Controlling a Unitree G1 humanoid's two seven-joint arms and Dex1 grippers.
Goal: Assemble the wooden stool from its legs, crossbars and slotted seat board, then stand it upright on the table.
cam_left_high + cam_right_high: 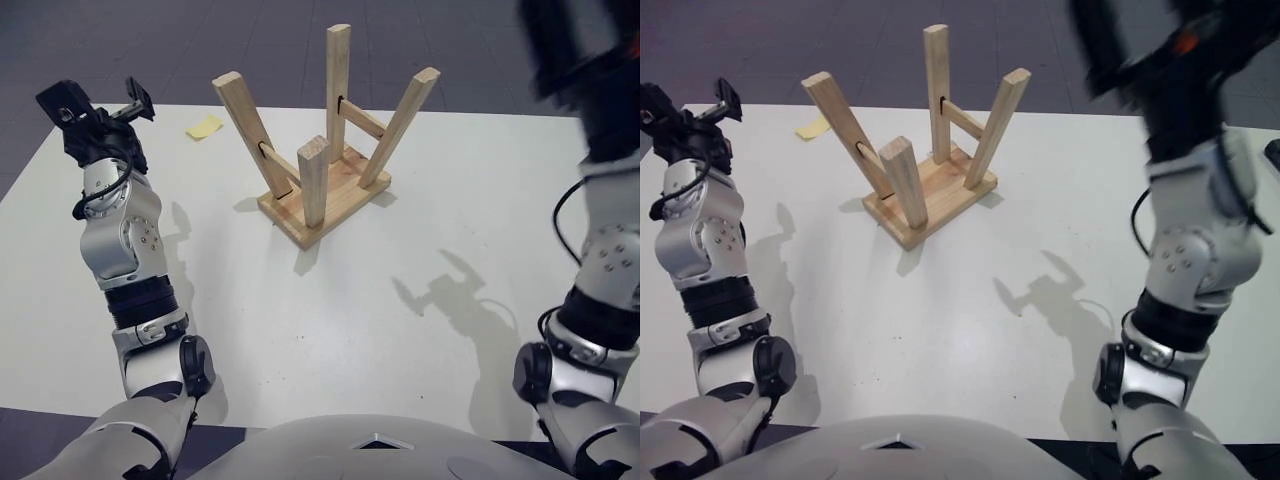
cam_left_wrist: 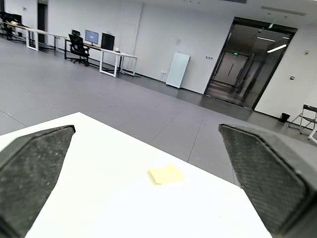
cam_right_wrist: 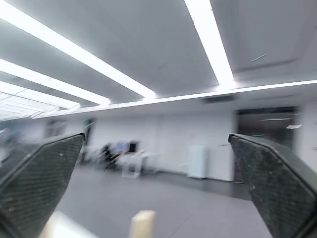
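Note:
The wooden stool (image 1: pixel 318 190) rests upside down on the white table (image 1: pixel 400 340), its seat board (image 1: pixel 340 205) flat on the surface. Its legs point up and splay outward, joined by crossbars (image 1: pixel 362 118). My left gripper (image 1: pixel 100 100) is raised over the table's far left corner, well left of the stool, open and holding nothing, its pads (image 2: pixel 34 168) wide apart. My right gripper (image 1: pixel 1160 40) is held high to the right of the stool, blurred, open and holding nothing. The top of one leg (image 3: pixel 142 223) shows between its pads in the right wrist view.
A yellow sticky note (image 1: pixel 205 127) lies near the table's far left edge, to the right of the left gripper. Bare table surface lies in front of and to the right of the stool. Grey floor lies beyond the far edge.

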